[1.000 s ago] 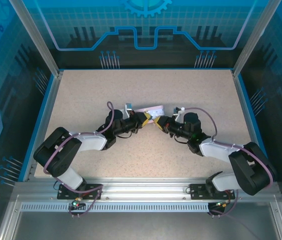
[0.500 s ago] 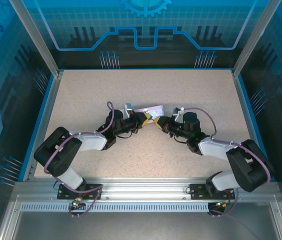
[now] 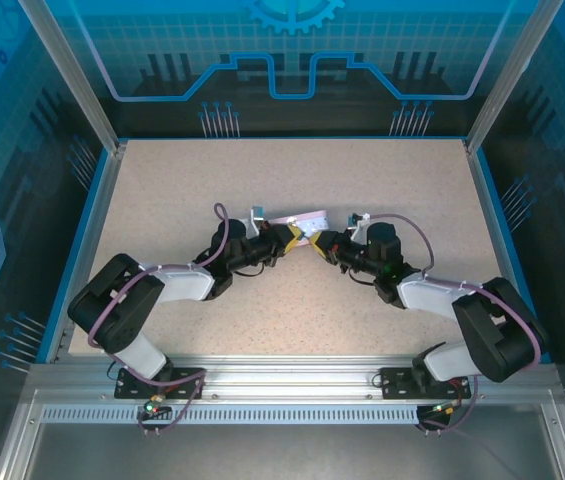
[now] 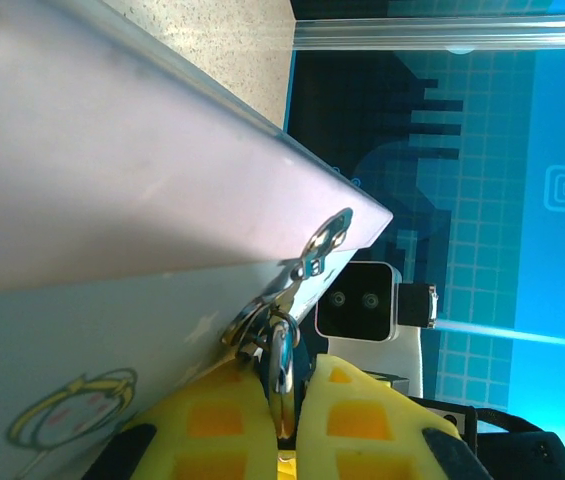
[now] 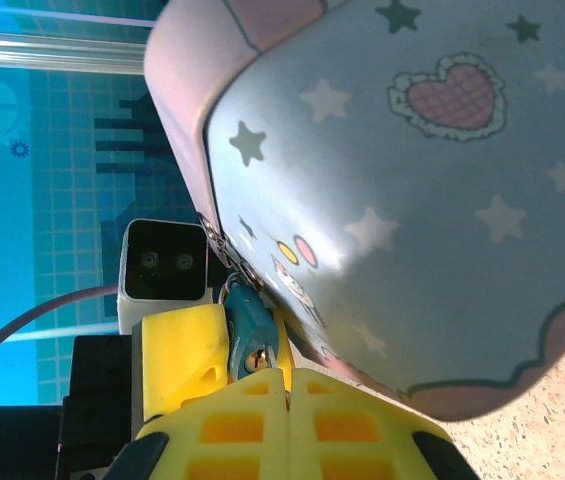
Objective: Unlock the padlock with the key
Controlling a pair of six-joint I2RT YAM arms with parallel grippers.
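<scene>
The padlock (image 5: 247,322) has a blue body and hangs by its thin metal shackle (image 4: 280,352) from the hasp of a pale lavender cartoon-printed tin (image 4: 112,200). My left gripper (image 4: 289,390) is shut on the padlock, its yellow fingers (image 5: 182,350) either side of the body. My right gripper (image 5: 288,378) is shut on the key (image 5: 270,356). Only the key's small silvery tip shows, right at the brass keyhole on the padlock's underside. In the top view both grippers, left (image 3: 290,238) and right (image 3: 320,240), meet at the tin's (image 3: 297,217) near edge.
The tin lies mid-table on the speckled beige tabletop (image 3: 292,310). Blue walls and aluminium posts (image 3: 72,80) ring the table. Both forearms reach inward from the near rail (image 3: 292,375).
The right arm's elbow and gripper have crept slightly left toward the padlock. The left arm and the tin have stayed put.
</scene>
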